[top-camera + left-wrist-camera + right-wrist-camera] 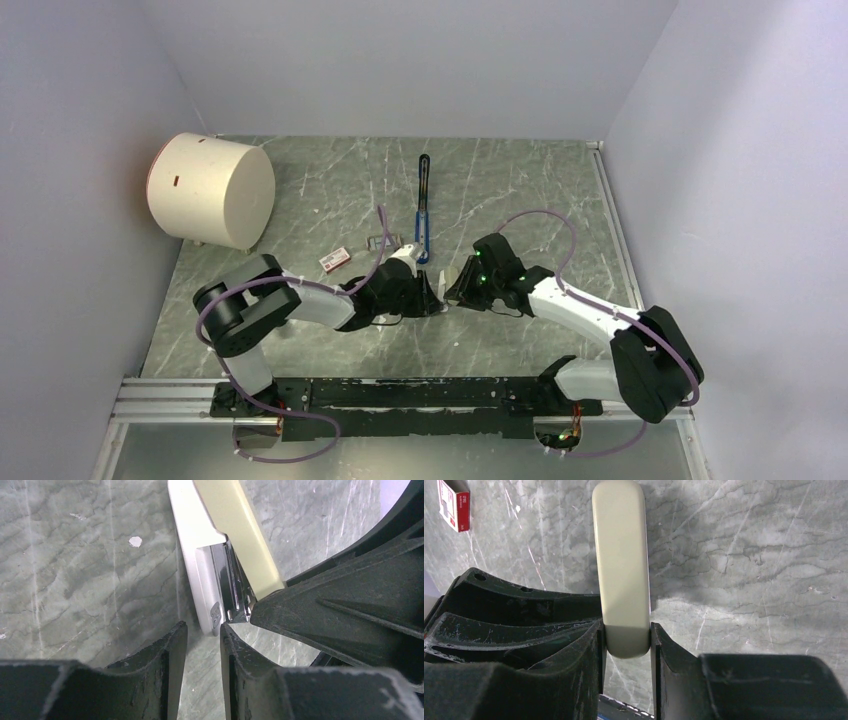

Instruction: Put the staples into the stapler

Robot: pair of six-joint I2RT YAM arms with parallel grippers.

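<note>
A slim blue tool (pixel 424 210) lies in a long thin line on the table, behind both grippers and held by neither. A small red and white staple box (pixel 335 259) lies left of it and shows in the right wrist view (pixel 454 505). My right gripper (pixel 453 289) (pixel 626 640) is shut on the end of the pale off-white stapler (pixel 620 560). My left gripper (pixel 436 296) (pixel 202 630) faces it, jaws slightly apart and empty. The stapler's end (pixel 205 590), with a metal part inside, sits just past its fingertips.
A large cream cylinder (pixel 212 190) lies on its side at the back left. A small clear object (pixel 380 242) lies between the staple box and the blue tool. Pale walls close in the table on three sides. A black rail (pixel 400 392) runs along the near edge.
</note>
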